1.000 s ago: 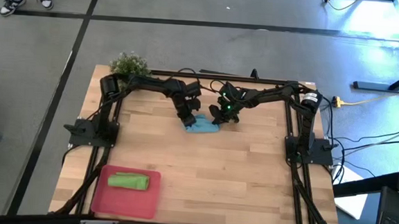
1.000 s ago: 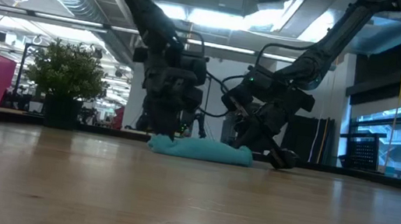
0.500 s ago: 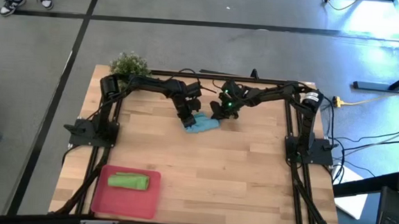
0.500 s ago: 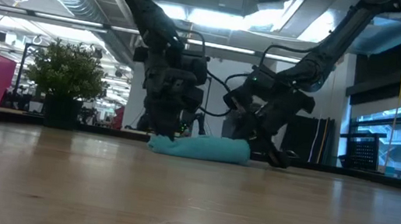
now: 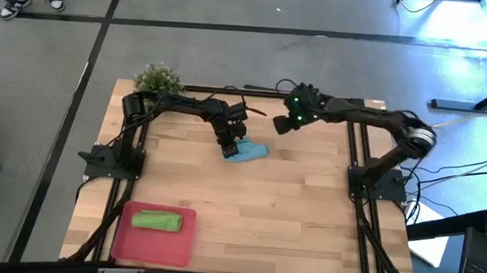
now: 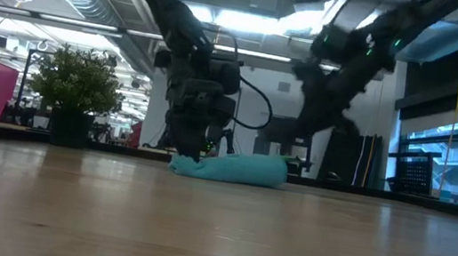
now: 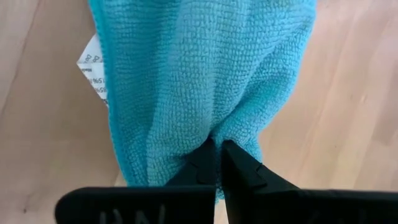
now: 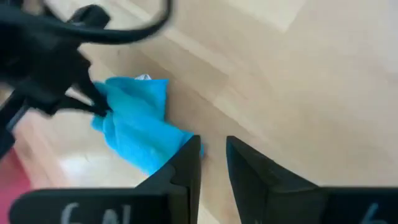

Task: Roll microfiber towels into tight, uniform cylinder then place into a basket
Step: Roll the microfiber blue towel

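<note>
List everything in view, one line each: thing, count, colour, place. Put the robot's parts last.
Blue towel: one, light blue, loosely rolled, on the table's far middle.
Green towel: one, lime green, rolled, lying in the tray.
Tray: one, pinkish red, near-left corner of the table.
Plant: one, green, far-left corner.
Table: one, light wood.
Shoes: one pair, black and white, a person's, on the floor beyond the table.
Left gripper: one, dark, shut on the blue towel's end.
Right gripper: one, dark, slightly open, holding nothing, raised clear of the blue towel.
</note>
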{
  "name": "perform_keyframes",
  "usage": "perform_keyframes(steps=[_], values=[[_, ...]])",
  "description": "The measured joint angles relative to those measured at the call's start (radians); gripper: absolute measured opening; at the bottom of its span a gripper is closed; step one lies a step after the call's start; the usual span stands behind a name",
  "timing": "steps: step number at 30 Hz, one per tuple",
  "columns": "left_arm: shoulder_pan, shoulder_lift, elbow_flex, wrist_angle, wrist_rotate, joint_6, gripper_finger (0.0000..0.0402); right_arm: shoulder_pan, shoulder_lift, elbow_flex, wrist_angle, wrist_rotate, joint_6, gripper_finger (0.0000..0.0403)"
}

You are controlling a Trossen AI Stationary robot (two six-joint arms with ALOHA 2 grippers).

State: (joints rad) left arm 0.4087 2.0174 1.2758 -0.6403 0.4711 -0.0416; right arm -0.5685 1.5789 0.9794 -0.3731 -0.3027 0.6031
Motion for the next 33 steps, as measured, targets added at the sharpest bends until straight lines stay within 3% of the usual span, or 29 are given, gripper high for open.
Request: perform_keyframes(steps=[9,17,25,33], values=[[-0.081,-0.002,0.001,0.001,-0.102,-0.002,0.0,0.135,-0.266,0.002,-0.146,0.059,-0.39,0.0077],[-0.18,-0.009,0.001,0.002,-0.176,0.001,0.0,0.293,-0.372,0.003,-0.156,0.039,-0.66,0.0077],[-0.24,-0.018,0.004,-0.001,-0.305,0.024,0.0,0.378,-0.376,0.003,-0.155,0.039,-0.767,0.0077],[-0.239,-0.013,0.051,-0.015,-0.297,0.019,0.0,0.383,-0.376,0.003,-0.154,0.04,-0.764,0.0077]])
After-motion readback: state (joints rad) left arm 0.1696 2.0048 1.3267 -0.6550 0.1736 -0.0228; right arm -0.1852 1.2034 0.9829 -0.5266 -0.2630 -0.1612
